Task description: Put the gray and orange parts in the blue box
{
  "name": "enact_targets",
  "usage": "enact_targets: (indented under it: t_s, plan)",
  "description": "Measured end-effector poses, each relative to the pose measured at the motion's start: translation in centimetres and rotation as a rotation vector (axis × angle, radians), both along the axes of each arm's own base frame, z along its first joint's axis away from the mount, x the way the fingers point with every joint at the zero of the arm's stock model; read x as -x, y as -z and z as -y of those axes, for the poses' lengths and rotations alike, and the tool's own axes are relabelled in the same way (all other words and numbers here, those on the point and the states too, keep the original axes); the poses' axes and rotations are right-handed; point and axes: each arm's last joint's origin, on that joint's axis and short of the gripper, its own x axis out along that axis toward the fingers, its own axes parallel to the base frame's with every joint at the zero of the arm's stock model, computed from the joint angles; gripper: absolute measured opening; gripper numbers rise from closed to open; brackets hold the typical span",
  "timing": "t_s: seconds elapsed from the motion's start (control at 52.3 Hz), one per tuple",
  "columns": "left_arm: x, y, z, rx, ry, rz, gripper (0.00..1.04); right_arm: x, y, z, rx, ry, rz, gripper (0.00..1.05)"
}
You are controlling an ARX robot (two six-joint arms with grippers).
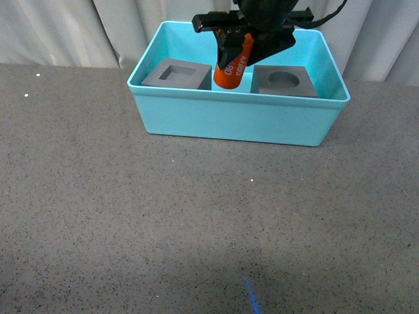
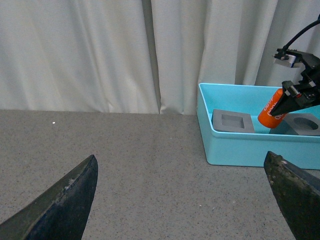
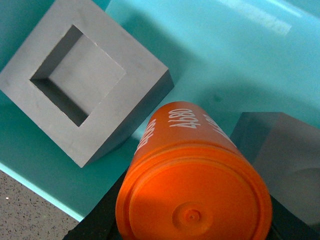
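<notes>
Front view: count is two gray cubes, one orange cylinder point(image 1: 233, 65), one blue box point(image 1: 236, 121). Both cubes sit inside the box, the cube with the square recess point(image 1: 177, 73) toward its left end, the cube with the round recess point(image 1: 283, 81) toward its right end. The cylinder hangs tilted in the gap between them, its lower end below the rim. The right gripper point(image 1: 239, 50) pinches it from above. Contact with the box floor cannot be told.

Bare table point(image 1: 196, 216) lies in front of the box, a curtain point(image 2: 100, 50) just behind it.

Left wrist view alone shows the left gripper point(image 2: 180, 200), fingers point(image 2: 67, 197) spread wide over the table, well apart from the box.

Right wrist view shows the white numerals 4680 and the cylinder's end cap.
</notes>
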Motion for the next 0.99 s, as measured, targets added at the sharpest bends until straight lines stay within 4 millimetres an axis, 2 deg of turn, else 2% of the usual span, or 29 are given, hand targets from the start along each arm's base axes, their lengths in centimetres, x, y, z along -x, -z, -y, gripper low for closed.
enact_targets:
  t_s: [0.229,0.612,0.765,0.994]
  plan:
    - [0.0,0.0,0.0,0.000,0.000,0.000,0.98,-0.6,2.8,-0.7,0.046,-0.004,-0.061,0.43]
    - [0.0,0.0,0.0,0.000,0.000,0.000,0.98,-1.3,3.0,-1.1,0.059,-0.003,-0.077,0.43]
    - [0.0,0.0,0.0,0.000,0.000,0.000,0.98,-1.4,4.0,-1.3,0.074,0.002,-0.115,0.43]
    - [0.0,0.0,0.0,0.000,0.000,-0.001,0.98,-1.4,4.2,-1.4,0.079,0.003,-0.121,0.42]
